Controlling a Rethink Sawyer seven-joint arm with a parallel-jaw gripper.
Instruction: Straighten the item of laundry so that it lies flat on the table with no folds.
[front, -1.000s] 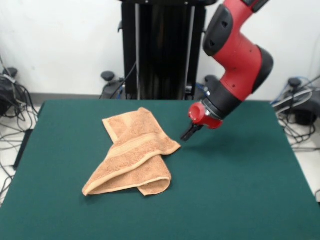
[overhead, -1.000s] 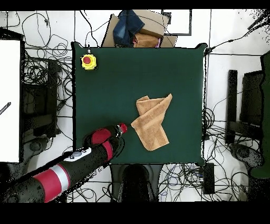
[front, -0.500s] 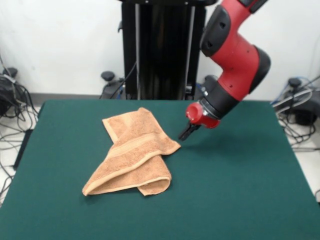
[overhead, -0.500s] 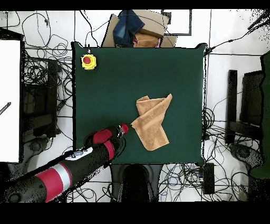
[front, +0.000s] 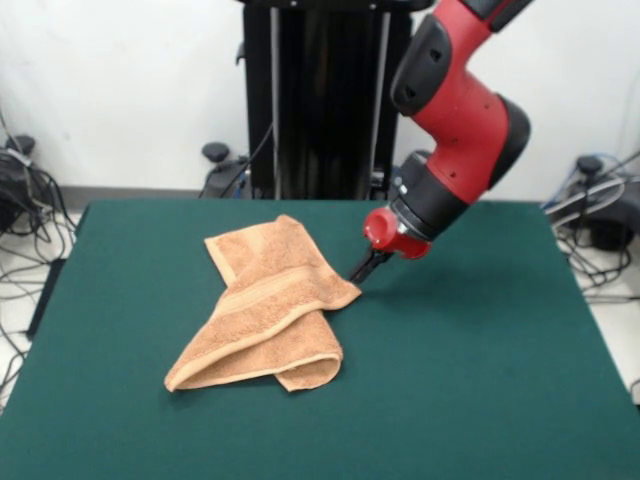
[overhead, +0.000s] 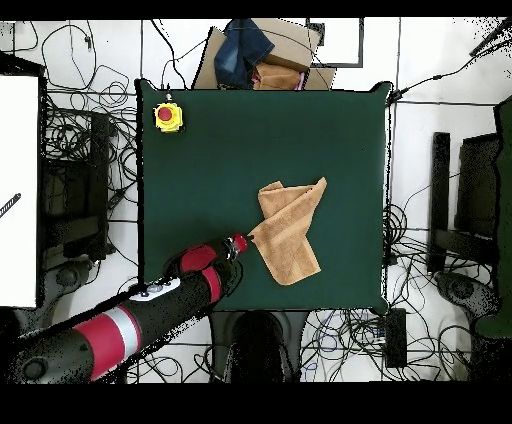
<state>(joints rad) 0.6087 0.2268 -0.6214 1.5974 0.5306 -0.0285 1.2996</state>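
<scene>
The item of laundry (front: 268, 312) is an orange-tan towel lying folded over itself on the green table (front: 470, 380). One fold crosses it diagonally, and a pale woven band shows along that fold. In the overhead view the towel (overhead: 289, 228) lies right of the table's middle. My gripper (front: 359, 274) hangs just above the table right beside the towel's right-hand corner. The overhead view shows the gripper (overhead: 243, 241) at the towel's left corner. Its dark tips are too small to tell whether they are open or shut.
A yellow box with a red button (overhead: 168, 117) sits at one table corner in the overhead view. Cardboard and dark cloth (overhead: 255, 55) lie beyond the far table edge. Cables cover the floor around the table.
My gripper has moved toward the towel and a little lower, from a gap beside it to right at the towel's corner. The towel has not moved.
</scene>
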